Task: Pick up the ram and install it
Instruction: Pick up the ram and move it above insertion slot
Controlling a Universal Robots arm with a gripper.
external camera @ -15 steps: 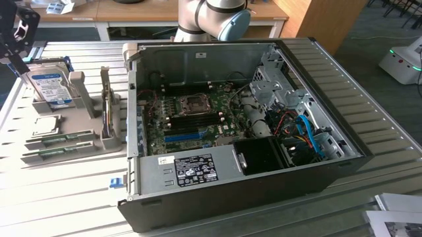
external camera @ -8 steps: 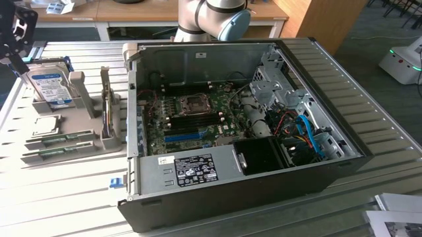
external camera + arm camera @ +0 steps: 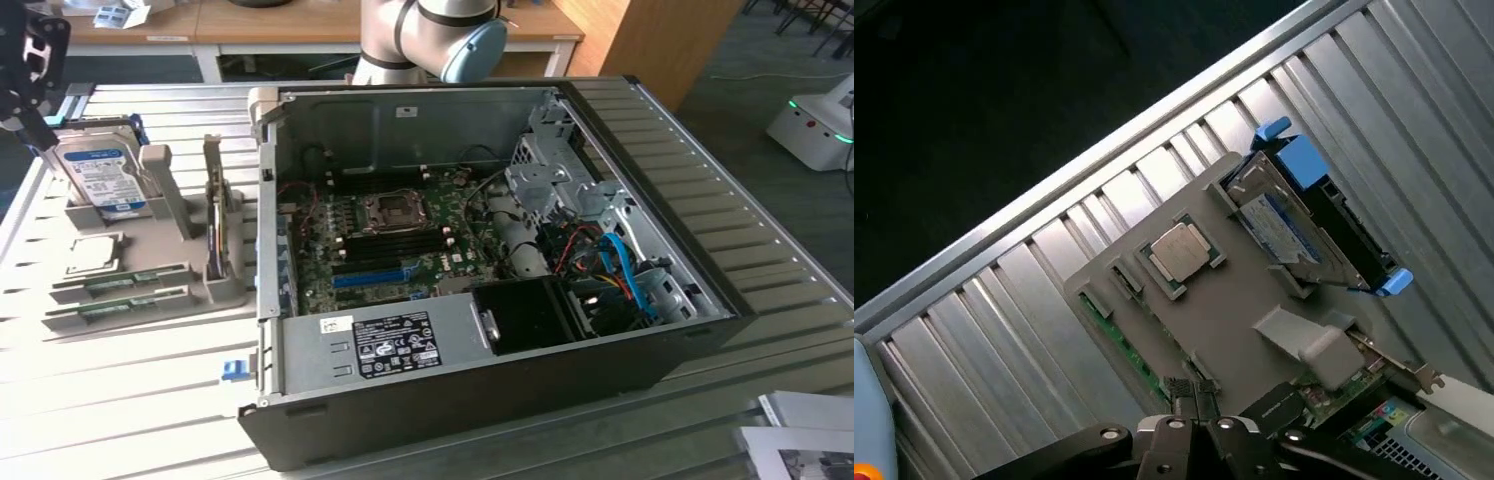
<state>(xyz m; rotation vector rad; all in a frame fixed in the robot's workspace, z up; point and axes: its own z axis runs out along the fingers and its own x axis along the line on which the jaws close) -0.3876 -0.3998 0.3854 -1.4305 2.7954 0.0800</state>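
Two green ram sticks [image 3: 118,281] [image 3: 114,307] stand on their long edges in slots of the grey holder tray [image 3: 174,295], on the exterior view's left of the open computer case [image 3: 467,270]. In the wrist view, one ram stick [image 3: 1116,336] shows as a green strip along the edge of the tray [image 3: 1234,300]. My gripper [image 3: 30,75] hangs high above the far end of the tray, apart from everything. Seen from the wrist, the gripper [image 3: 1192,400] is shut with nothing between its fingers. The motherboard [image 3: 400,235] lies exposed inside the case.
The tray also holds an upright hard drive [image 3: 104,170] [image 3: 1294,215], a square silver processor [image 3: 87,255] [image 3: 1179,250] and an expansion card standing on edge [image 3: 214,215]. A blue slot [image 3: 367,275] sits on the motherboard. The arm's base [image 3: 427,40] stands behind the case.
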